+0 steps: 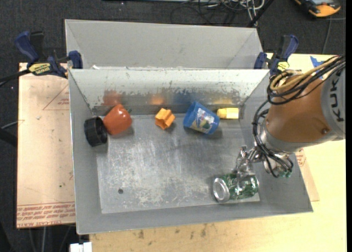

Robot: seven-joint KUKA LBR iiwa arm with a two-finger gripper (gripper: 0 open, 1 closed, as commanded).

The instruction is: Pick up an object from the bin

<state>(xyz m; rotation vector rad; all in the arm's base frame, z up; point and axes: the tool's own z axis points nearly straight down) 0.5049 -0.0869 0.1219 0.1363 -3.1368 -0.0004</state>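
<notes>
- Black cap (95, 131) through blue cup (201, 118), along the far wall: well apart from the work.
- Crushed green can (235, 187): on its side, near-right corner of the bin (159, 185).
- Jaws: just above the can; whether spread or pressed together I cannot tell. I advise straddling the can's body squarely before closing.

Bin floor (165, 163): grey metal, dull, scuffed and scratched; worn streaks toward 12 o'clock.
Can (235, 186), 5 o'clock: thin crumpled metal, green print, bright shiny end.
Orange cup (118, 120), 10 o'clock: smooth plastic, slight sheen.
Black cap (95, 131), 9 o'clock: matt; rubber or plastic, cannot tell.
Blue tub (201, 118), 1 o'clock: glossy plastic, printed label.
Orange block (164, 118), 12 o'clock: matt.
Yellow block (228, 113), 2 o'clock: matt.
Arm cover (297, 116), 3 o'clock: smooth satin shell.
</notes>
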